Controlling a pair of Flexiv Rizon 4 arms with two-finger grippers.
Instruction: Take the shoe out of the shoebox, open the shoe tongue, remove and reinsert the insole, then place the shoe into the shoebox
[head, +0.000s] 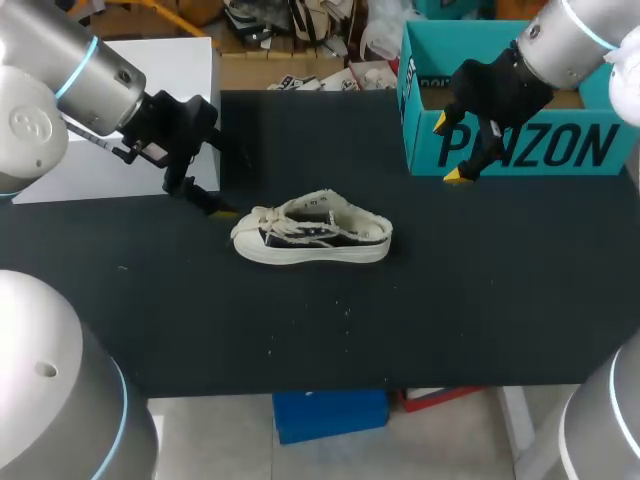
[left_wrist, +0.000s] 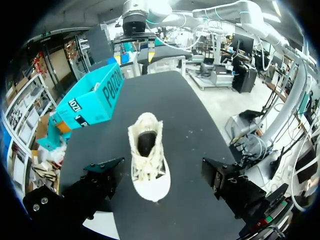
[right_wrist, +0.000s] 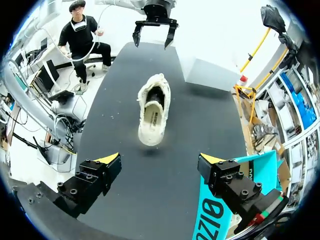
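shoe (head: 312, 237) upright on its sole at the middle of the dark tabletop (head: 450, 320), outside the box, toe toward the left arm. left claw (head: 200, 197) spread, gripping nothing, held up well above the table near the toe. right claw (head: 448, 150) spread and empty, well apart from the shoe, before the near wall of the teal shoebox (head: 540, 150), which stands open-topped at the far right.
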